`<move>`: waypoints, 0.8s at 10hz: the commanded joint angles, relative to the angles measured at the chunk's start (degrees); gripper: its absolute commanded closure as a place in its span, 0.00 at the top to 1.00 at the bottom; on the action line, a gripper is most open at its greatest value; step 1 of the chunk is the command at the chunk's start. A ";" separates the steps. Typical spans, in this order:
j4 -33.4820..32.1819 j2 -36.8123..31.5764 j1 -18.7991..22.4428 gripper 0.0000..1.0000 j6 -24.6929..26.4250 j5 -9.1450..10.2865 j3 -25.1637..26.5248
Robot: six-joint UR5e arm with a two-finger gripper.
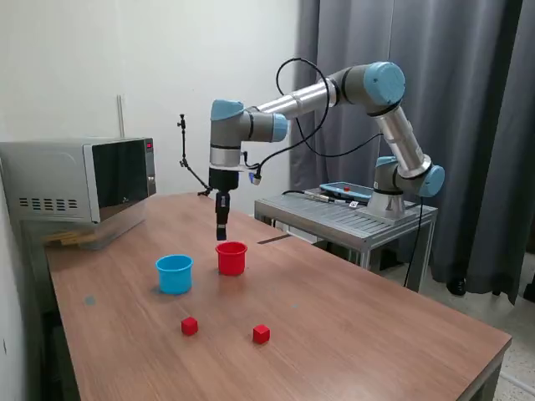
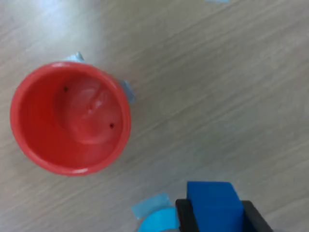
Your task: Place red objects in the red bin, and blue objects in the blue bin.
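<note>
We are holding a blue cube (image 2: 214,200) in closed jaws (image 2: 215,212) above the worktop (image 1: 351,326), near the red cup (image 1: 231,257); releasing here risks missing the blue cup (image 1: 174,273), at its eight o'clock.

Exterior view: off the arm, raised, beyond the desk (image 1: 351,334) near corner, taking in most of the top.
Wrist view: close, straight down on the desk.
Shared: red cup (image 1: 231,258) (image 2: 70,118), surrounding wood.
</note>
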 commanded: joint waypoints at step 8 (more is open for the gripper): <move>-4.24 6.65 -2.08 0.00 -0.17 0.12 -7.69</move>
